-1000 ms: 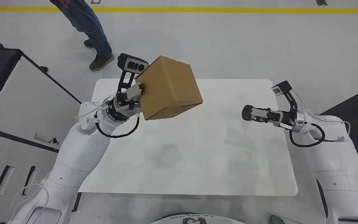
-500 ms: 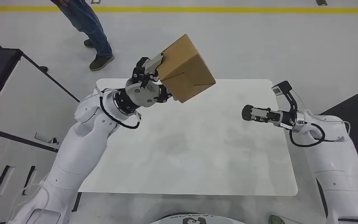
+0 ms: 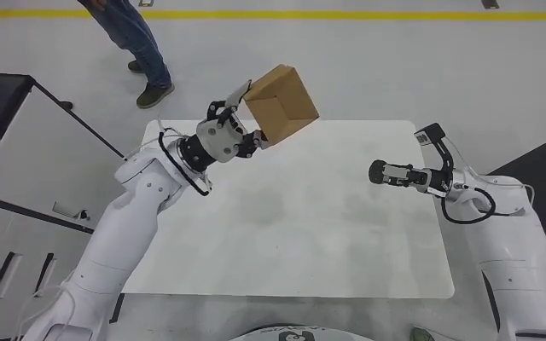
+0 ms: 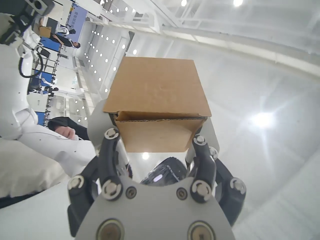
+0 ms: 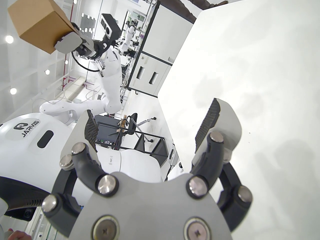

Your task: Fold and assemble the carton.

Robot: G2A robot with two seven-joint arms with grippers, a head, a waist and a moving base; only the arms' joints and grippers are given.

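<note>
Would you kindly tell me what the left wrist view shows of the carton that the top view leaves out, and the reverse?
Left wrist view: the end of the carton that faces the left hand, with a corrugated flap edge under the top panel and a finger on each side.
Top view: the white table, the carton held up near its far edge, and the right hand apart over the table's right side.
Both: the brown carton gripped in the left hand.
</note>
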